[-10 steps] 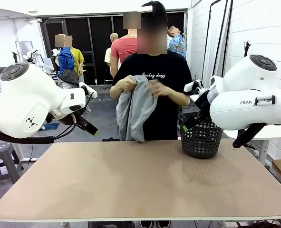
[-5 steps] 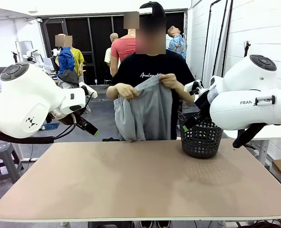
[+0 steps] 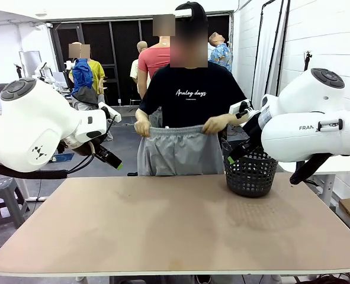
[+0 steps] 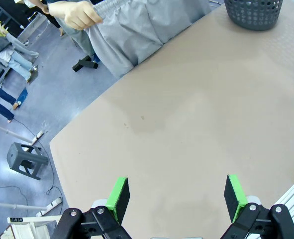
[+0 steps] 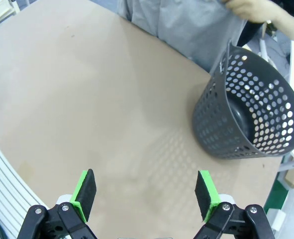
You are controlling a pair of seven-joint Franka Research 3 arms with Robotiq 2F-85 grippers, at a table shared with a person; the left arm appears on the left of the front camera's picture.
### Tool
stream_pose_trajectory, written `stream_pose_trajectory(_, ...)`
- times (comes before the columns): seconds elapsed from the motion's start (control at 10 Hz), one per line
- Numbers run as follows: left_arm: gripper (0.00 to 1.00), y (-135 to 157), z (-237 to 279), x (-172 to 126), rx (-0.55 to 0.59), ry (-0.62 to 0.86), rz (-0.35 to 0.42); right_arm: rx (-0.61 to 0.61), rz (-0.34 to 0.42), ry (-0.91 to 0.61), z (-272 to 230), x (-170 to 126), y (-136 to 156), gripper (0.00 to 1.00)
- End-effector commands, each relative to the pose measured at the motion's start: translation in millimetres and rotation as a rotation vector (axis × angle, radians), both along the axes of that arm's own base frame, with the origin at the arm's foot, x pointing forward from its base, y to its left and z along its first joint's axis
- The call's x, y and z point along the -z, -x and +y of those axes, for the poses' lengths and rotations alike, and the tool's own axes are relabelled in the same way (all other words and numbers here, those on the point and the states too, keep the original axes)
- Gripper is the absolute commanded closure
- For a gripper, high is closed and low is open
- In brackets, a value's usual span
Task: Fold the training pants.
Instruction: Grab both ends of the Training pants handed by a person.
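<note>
Person (image 3: 189,97) holds training pants (image 3: 179,152) up by the waistband, stretched wide, hanging past the bench (image 3: 163,225) edge just beside the mesh basket (image 3: 250,173). Probably squaring them before laying flat. Left end effector (image 4: 176,195) and right end effector (image 5: 146,191) are both spread, empty, over bare bench, the right one near that basket.

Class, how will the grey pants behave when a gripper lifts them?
Probably floppy: the pants hang in soft folds from the person's hands. Likely light, since a pinch holds them. The gathered waistband may stretch.
</note>
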State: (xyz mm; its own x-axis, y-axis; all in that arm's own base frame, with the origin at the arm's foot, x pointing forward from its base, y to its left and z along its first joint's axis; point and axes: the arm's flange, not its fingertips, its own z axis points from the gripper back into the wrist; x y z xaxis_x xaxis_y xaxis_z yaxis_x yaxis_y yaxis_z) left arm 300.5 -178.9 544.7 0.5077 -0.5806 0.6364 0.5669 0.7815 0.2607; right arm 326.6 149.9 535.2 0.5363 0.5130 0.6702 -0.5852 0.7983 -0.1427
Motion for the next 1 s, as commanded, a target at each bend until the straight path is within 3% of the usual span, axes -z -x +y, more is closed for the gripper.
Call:
stream_pose_trajectory(0.0,0.00,-2.5,0.3,0.0,0.008,-0.005,-0.015,0.000,-0.006,-0.002,0.0,-0.8,-0.2,0.00)
stream_pose_trajectory(0.9,0.00,-2.5,0.3,0.0,0.008,-0.005,-0.015,0.000,-0.006,-0.002,0.0,-0.8,-0.2,0.00)
